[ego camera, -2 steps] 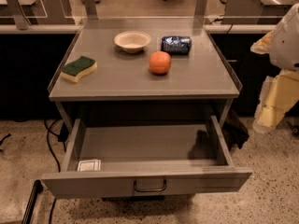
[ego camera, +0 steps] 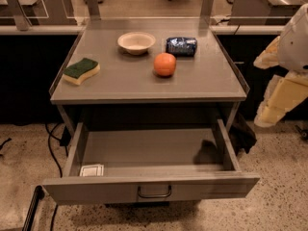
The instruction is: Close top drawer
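Note:
The top drawer (ego camera: 96, 190) of a grey metal cabinet is pulled far out toward me. Its flat front panel has a small U-shaped handle (ego camera: 154, 192) at the centre. Its shallow grey tray (ego camera: 149, 148) holds a small white packet (ego camera: 91, 170) in the front left corner. My gripper (ego camera: 270, 110) is at the right edge of the view, on a white and cream arm. It hangs beside the cabinet's right side, well above the height of the cabinet top, apart from the drawer.
On the cabinet top (ego camera: 207, 81) sit a green and yellow sponge (ego camera: 81, 71), a cream bowl (ego camera: 136, 42), an orange (ego camera: 165, 64) and a blue packet (ego camera: 181, 46). Black cables (ego camera: 50, 148) lie on the speckled floor at the left. A dark bag (ego camera: 243, 136) rests at the right.

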You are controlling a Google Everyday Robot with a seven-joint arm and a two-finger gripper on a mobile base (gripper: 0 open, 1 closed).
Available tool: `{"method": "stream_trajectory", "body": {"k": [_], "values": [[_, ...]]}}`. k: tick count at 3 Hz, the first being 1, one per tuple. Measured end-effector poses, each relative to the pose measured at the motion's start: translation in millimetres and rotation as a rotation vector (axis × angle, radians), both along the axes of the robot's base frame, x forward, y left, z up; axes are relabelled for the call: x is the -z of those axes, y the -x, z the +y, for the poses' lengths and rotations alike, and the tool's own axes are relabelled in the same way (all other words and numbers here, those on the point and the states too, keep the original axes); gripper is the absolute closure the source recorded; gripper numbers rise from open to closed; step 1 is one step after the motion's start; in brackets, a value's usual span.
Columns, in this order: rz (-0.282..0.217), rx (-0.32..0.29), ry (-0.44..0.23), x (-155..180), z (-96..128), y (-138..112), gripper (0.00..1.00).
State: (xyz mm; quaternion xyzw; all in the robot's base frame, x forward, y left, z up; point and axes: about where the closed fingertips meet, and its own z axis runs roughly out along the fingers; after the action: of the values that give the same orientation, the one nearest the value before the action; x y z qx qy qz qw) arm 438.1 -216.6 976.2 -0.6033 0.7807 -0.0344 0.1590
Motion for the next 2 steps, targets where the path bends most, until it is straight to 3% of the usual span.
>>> {"method": "stream_trajectory", "body": {"k": [2], "values": [[-0.013, 0.009, -0.011, 8.7, -4.3, 6.5, 0.72]]}}
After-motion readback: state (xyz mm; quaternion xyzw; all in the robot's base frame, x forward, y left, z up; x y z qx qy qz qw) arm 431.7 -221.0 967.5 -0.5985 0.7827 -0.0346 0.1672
